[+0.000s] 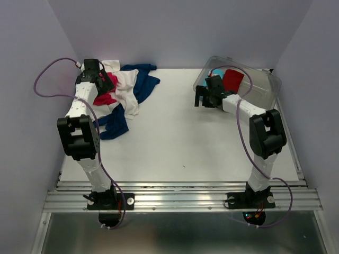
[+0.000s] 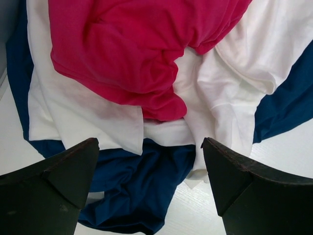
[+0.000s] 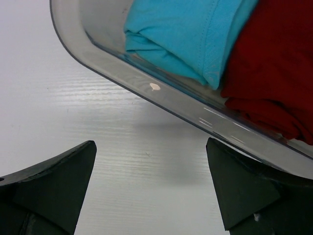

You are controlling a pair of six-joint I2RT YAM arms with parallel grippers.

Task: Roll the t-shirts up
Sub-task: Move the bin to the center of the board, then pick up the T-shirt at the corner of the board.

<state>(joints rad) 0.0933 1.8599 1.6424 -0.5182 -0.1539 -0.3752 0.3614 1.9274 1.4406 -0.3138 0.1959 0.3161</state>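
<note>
As the t-shirts (image 1: 124,95) lie in one tangled heap at the upper left of the top view, we judge them light, limp and liable to drag one another when pulled. In the left wrist view the pink-red tee (image 2: 132,54) sits uppermost, draped over the cream-white tee (image 2: 230,83), which in turn overlaps the navy tee (image 2: 142,196) at the bottom of that frame. We consider the bunched lobe of the pink-red tee near the frame's centre the soundest place to pinch, since it stands proud of the white cloth beneath. A deeper bite risks catching two layers. No hem or collar is plainly exposed.

The left gripper (image 2: 149,147) hangs over the heap with its jaws spread wide and nothing between them. The right gripper (image 3: 151,147) is likewise wide and empty, poised over the bare table (image 1: 180,143) just beside the wall of the clear bin (image 1: 265,90) at the upper right of the top view.

Inside the bin the light-blue roll (image 3: 186,34) and the darker red roll (image 3: 274,68) rest touching, side by side. We note as obstructions the two underlying tees and the enclosure wall close to the heap's left side.
</note>
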